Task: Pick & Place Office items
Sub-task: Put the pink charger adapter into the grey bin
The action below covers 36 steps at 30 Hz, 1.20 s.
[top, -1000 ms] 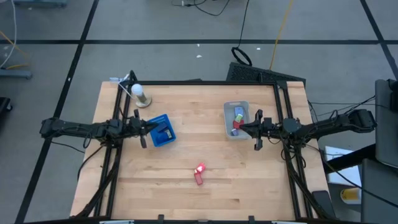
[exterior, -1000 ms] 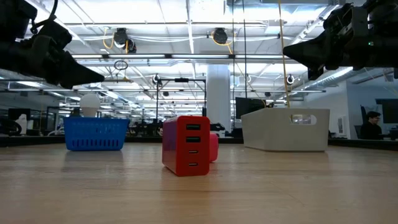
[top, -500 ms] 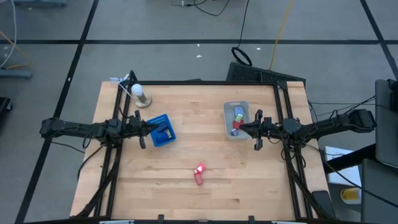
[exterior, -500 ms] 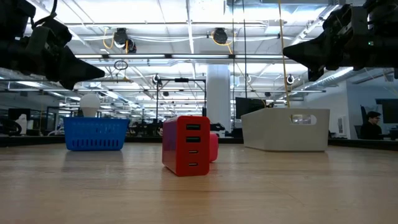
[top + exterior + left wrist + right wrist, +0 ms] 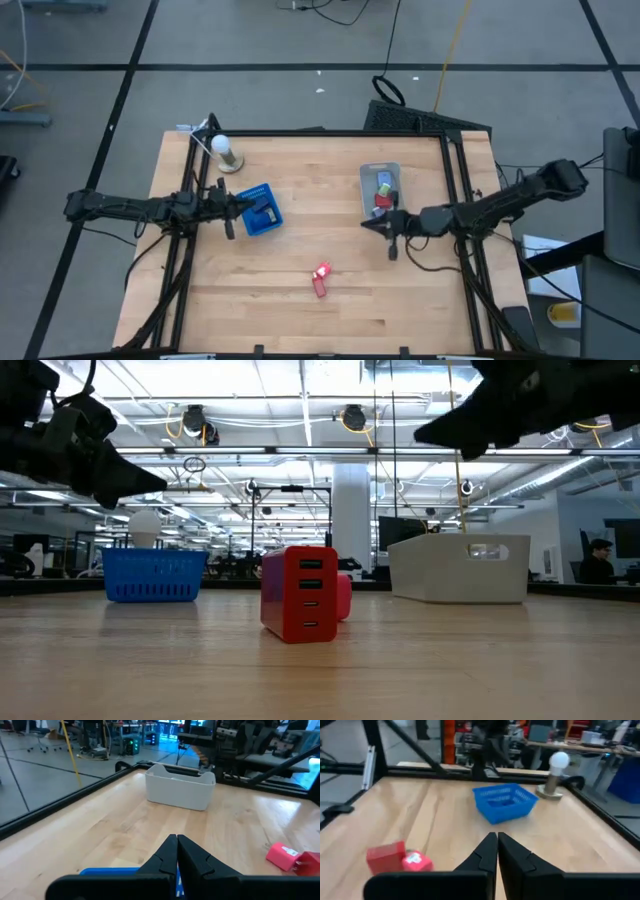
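Observation:
A red block [image 5: 319,286] and a pink piece [image 5: 323,270] lie side by side on the bare wood in the near middle of the table; they also show in the low view as red block [image 5: 299,594] and pink piece [image 5: 343,597]. Several small items [image 5: 382,192] lie in the light grey bin [image 5: 366,194]. A dark item [image 5: 266,213] sits in the blue basket [image 5: 250,222]. My left gripper [image 5: 243,204] hovers shut at the basket's left rim. My right gripper [image 5: 365,224] hovers shut just off the bin's near end, above the table.
A white bulb on a round base [image 5: 225,152] stands near the far left corner. Black frame rails [image 5: 452,170] run along the table's sides. Bare wood lies between basket, bin and the red block. Beyond the table is an open office floor.
My right arm has swung from beside the bin's right wall toward the table's left and near edge, so its shut gripper now hangs past the bin's near end. The left arm and all the items have stayed where they were.

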Available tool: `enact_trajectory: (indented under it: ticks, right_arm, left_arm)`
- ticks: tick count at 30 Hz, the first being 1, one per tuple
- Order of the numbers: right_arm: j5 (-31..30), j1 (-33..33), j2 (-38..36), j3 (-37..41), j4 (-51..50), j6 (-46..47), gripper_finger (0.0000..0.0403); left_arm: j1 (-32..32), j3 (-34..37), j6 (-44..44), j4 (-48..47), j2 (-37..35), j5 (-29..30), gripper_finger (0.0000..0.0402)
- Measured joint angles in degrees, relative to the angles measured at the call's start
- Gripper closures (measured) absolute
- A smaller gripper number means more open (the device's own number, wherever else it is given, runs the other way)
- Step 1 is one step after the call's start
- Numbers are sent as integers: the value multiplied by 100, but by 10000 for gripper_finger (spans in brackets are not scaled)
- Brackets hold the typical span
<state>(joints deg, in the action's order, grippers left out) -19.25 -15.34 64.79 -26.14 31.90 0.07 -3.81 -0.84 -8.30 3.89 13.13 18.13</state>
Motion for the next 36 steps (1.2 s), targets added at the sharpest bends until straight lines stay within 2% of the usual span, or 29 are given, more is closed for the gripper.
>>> enact_trajectory:
  ticks: [4,7,10,13,17,20,23,28,36]
  right_arm:
    - [-3,-84,678,-559,-353,-83,382]
    - [6,-130,1127,-1129,-785,-68,353]
    - [45,-127,1640,-1640,-1327,93,306]
    - [345,-122,2057,-2132,-1680,175,250]
    - [915,-130,2525,-2506,-1712,-82,183]
    - [1202,-124,2778,-2730,-1629,-226,153]
    - [1267,-124,3010,-2888,-1632,-258,145]
    - [1774,-75,3407,-2994,-1629,-536,148]
    - [1907,-88,3951,-3202,-1615,-1046,145]
  left_arm:
    - [0,-11,-1,-78,-2,-48,392]
    - [0,-11,26,-66,-1,-50,392]
    - [-2,-11,67,-68,0,-57,392]
    - [-2,-11,135,-67,0,-52,392]
    - [-2,-11,178,-70,0,-36,392]
    - [-2,-11,178,-71,0,-26,392]
    - [-2,-11,176,-71,0,-26,392]
    - [-2,-11,174,-72,-2,-24,392]
    - [-2,-9,171,-75,-2,-20,392]
